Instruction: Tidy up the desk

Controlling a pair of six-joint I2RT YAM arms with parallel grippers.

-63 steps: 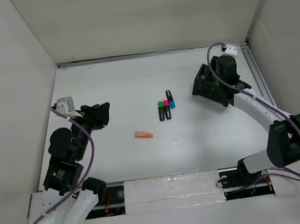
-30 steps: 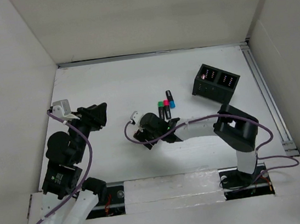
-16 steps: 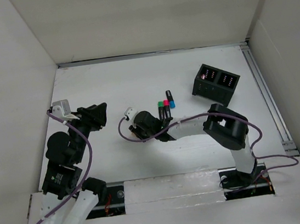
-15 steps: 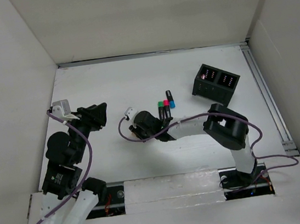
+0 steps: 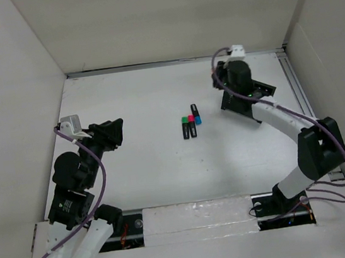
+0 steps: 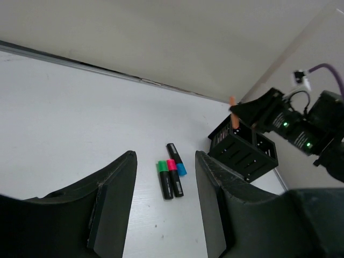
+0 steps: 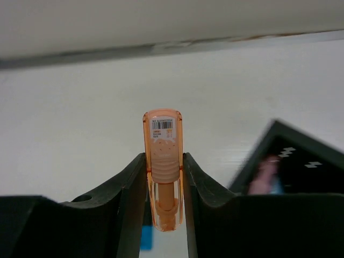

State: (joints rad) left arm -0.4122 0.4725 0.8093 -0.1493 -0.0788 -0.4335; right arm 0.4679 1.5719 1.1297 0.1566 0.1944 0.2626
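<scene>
An orange translucent marker (image 7: 163, 166) stands upright between the fingers of my right gripper (image 7: 164, 161), which is shut on it. That gripper (image 5: 227, 87) hovers at the back right of the white desk (image 5: 143, 101), just above the left side of the black two-compartment box (image 5: 233, 104). The left wrist view shows the marker (image 6: 233, 105) held over the box (image 6: 243, 155). Three markers, capped green (image 5: 185, 128), pink (image 5: 192, 126) and blue (image 5: 196, 114), lie together mid-desk. My left gripper (image 5: 113, 134) hangs at the left, open and holding nothing.
White wall panels enclose the desk. A metal rail (image 5: 298, 90) runs along the right edge, close behind the box. Something pink shows blurred inside the box (image 7: 263, 180). The three markers (image 6: 171, 177) lie ahead of my left fingers (image 6: 115, 199).
My right gripper shut on the orange marker at mid-desk, lifted it and carried it to the back right above the black box. The left arm has not moved.
</scene>
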